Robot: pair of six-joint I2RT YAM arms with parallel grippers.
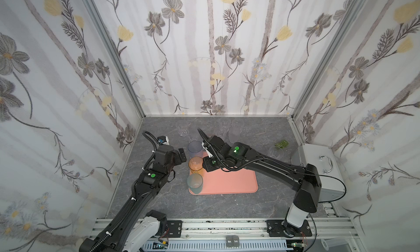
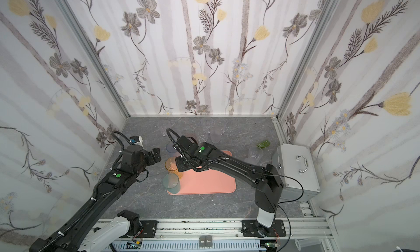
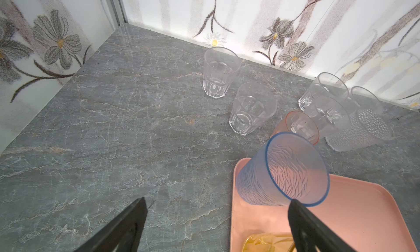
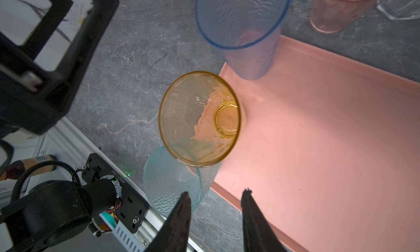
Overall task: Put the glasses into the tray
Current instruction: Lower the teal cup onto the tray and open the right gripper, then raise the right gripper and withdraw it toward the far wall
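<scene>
Tray [image 1: 229, 182] holds upright blue tumbler [image 1: 195, 148], amber tumbler [image 1: 196, 165], teal tumbler [image 1: 195, 182].

A salmon-pink flat rectangular tray [image 1: 229, 180] is shown on a grey, white-veined marble-look surface [image 3: 113, 130]. Wavy ridges are seen on a blue-tinted see-through tumbler [image 3: 256, 182], raised dots on a teal see-through tumbler [image 4: 168, 185].

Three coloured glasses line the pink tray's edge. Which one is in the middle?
The amber glass: the blue glass stands behind it, the teal glass in front, nearest the robot.
</scene>
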